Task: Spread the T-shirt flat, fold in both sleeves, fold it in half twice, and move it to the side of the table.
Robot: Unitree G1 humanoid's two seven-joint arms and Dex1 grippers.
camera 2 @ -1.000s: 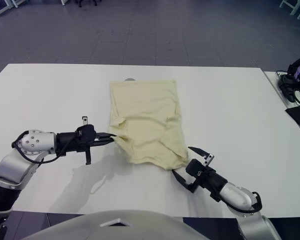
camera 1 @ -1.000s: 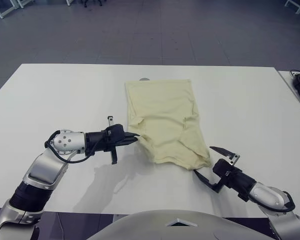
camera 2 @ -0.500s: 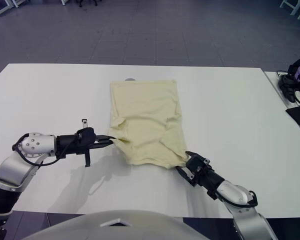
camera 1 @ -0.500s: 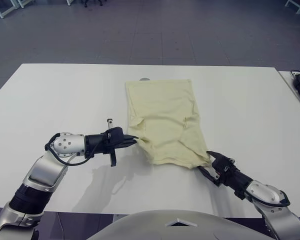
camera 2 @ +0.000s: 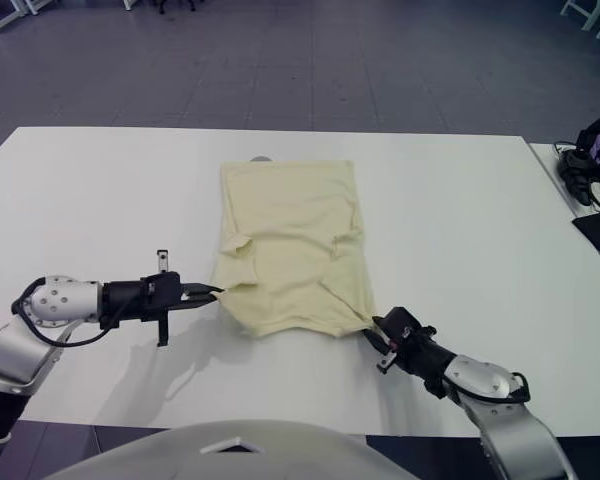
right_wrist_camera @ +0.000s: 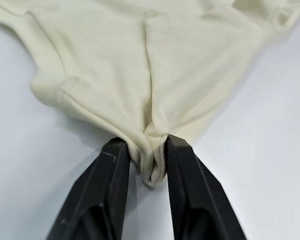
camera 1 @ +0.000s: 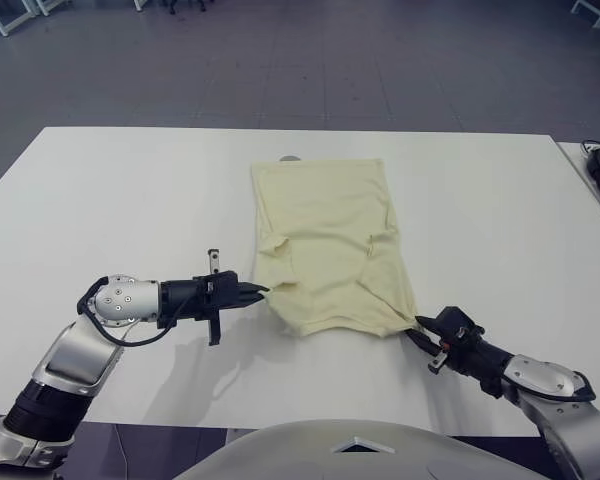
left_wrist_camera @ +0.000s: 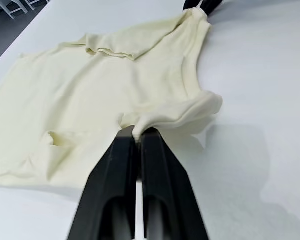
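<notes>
Pinching the pale yellow T-shirt (camera 1: 325, 240) at its two near corners, we are holding the left one up off the white table (camera 1: 130, 190) and the right one down at it. Our left gripper (left_wrist_camera: 138, 134) is clamping a rolled bit of the near edge, its fingers (left_wrist_camera: 155, 165) pressed tight on the cloth. Our right gripper (right_wrist_camera: 149, 150) is squeezing the other corner, bunched between its fingers (right_wrist_camera: 182, 165). Between the two grippers the near edge is lying slack and curled. Beyond them the shirt is lying mostly flat, creased around its middle, with its far edge straight across the table.
</notes>
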